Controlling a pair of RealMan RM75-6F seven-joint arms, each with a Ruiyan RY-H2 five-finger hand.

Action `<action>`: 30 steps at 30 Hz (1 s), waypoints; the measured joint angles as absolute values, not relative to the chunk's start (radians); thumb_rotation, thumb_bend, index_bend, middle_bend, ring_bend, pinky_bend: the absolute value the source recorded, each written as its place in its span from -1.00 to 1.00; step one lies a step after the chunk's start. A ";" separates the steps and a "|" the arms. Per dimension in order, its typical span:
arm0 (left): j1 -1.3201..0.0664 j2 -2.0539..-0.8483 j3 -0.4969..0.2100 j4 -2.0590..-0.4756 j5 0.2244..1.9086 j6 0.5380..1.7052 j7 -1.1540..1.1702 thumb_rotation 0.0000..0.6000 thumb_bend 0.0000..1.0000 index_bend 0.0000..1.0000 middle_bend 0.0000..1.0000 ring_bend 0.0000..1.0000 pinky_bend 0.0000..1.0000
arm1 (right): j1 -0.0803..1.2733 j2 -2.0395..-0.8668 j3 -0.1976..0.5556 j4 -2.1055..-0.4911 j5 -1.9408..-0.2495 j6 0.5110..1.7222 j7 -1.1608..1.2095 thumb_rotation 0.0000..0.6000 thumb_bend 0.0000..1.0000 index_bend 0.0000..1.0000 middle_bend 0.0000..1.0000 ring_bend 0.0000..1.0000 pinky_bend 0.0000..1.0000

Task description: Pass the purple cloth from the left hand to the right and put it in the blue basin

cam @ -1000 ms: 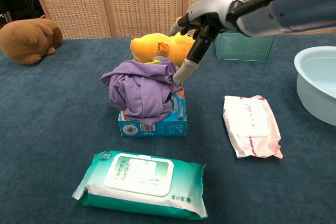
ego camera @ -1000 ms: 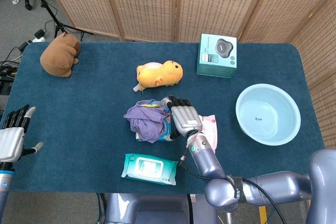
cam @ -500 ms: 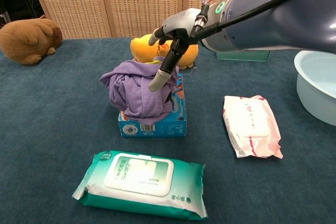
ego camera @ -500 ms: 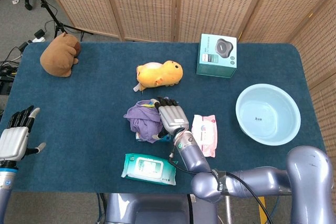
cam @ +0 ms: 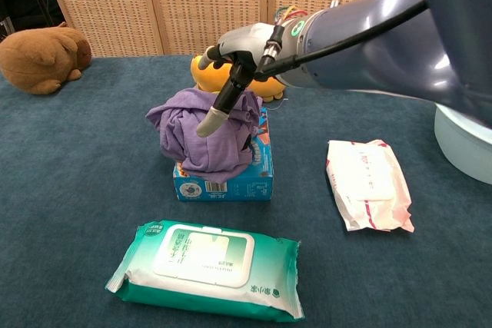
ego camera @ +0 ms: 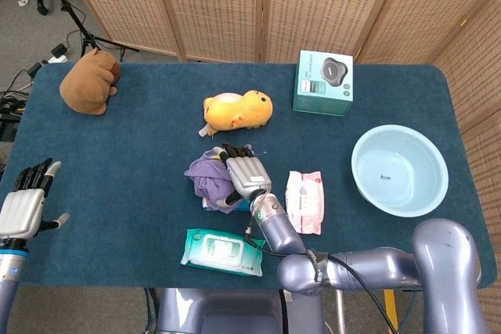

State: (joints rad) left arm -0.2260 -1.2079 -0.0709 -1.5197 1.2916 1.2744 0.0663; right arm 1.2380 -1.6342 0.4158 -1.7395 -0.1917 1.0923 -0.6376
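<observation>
My right robot hand (cam: 231, 74) hovers fingers apart over the crumpled purple cloth (cam: 206, 130), heaped just beneath on a small blue carton (cam: 231, 177). It looks light and floppy, so I'd pinch its bunched top. My left robot hand (ego camera: 22, 207) waits open, well apart; its fingertips touch nothing.
</observation>
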 measured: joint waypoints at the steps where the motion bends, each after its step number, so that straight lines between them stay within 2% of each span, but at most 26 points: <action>1: -0.226 -1.207 -0.071 -1.520 1.291 1.272 0.066 1.00 -0.63 -1.00 -1.00 -1.00 -1.00 | 1.239 -1.640 0.415 -1.730 -0.196 1.087 -0.634 1.00 -1.00 -1.00 -1.00 -1.00 -1.00; 20: -0.240 -1.208 -0.065 -1.513 1.261 1.215 0.102 1.00 -0.60 -1.00 -1.00 -1.00 -1.00 | 1.229 -1.728 0.376 -1.514 -0.253 0.933 -0.547 1.00 -1.00 -1.00 -1.00 -1.00 -1.00; 30: -0.249 -1.208 -0.052 -1.529 1.255 1.190 0.148 1.00 -0.59 -1.00 -1.00 -1.00 -1.00 | 1.204 -1.730 0.345 -1.485 -0.255 0.865 -0.500 1.00 -1.00 -1.00 -1.00 -1.00 -1.00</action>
State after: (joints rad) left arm -0.2489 -1.2085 -0.0521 -1.5294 1.2550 1.1896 0.1479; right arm 1.2042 -1.7302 0.3451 -1.4850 -0.2554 0.8648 -0.5004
